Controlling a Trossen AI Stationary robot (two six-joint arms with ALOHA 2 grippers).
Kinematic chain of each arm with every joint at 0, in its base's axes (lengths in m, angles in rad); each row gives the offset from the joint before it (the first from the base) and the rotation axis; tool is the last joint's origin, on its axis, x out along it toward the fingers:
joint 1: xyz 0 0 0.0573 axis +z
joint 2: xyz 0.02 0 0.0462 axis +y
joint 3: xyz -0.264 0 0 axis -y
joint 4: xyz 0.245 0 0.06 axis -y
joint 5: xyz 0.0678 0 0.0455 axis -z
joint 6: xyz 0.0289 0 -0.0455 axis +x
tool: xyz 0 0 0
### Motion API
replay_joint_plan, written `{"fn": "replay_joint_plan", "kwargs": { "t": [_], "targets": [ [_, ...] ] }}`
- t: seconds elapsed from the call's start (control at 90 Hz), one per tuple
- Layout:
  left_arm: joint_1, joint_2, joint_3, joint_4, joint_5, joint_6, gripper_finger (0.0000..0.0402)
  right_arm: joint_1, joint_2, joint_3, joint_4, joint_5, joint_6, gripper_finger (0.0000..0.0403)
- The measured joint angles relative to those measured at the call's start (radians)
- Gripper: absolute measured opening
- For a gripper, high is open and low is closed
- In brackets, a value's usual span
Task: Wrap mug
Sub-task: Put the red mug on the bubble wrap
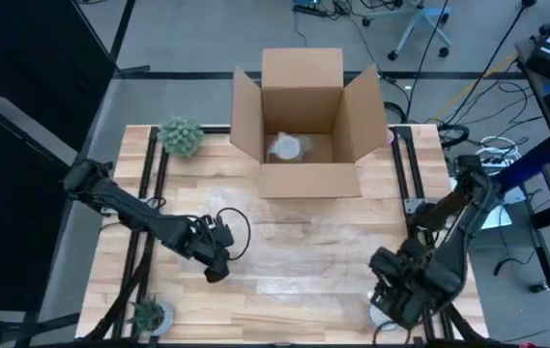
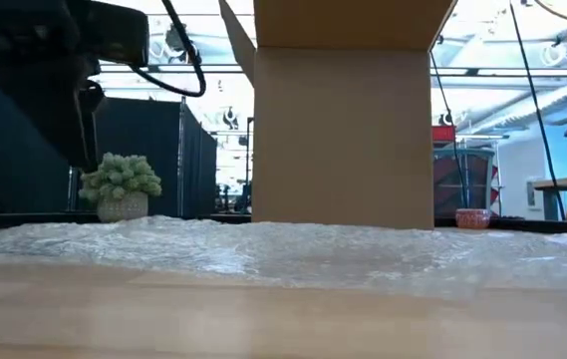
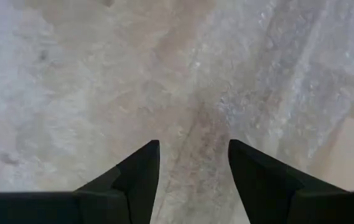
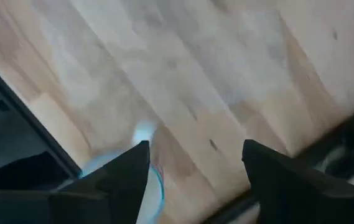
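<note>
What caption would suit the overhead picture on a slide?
Two robot arms wait over a wooden table spread with bubble wrap, an open cardboard box holding a wrapped bundle behind.

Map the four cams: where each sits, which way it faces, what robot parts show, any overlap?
High: overhead, straight down; both arms, cardboard box, bubble wrap.
Low: table height, level toward the box and wrap; an arm upper left.
Left wrist: down onto wrap; left gripper open.
Right wrist: down at table and mug; right gripper open.
Shared: high and low both show the potted plant.
</note>
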Motion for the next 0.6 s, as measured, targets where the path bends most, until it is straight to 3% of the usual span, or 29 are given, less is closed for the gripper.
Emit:
{"fn": "replay_joint_plan", "kwargs": {
  "t": [0.089, 0.311, 0.6],
  "targets": [
    [0.002, 0.0, 0.0, 0.0, 0.017, 0.007, 0.018, 0.042, 0.009, 0.0, -0.004, -0.048, 0.091, 0.0258],
    [0.006, 0.0, -0.001, 0.001, 0.017, 0.022, 0.018, 0.141, 0.048, 0.0, 0.032, -0.049, 0.257, 0.0259],
    [0.006, 0.0, -0.001, 0.002, 0.015, 0.023, 0.018, 0.175, 0.131, 0.0, 0.107, -0.06, 0.286, 0.0256]
  ]
}}
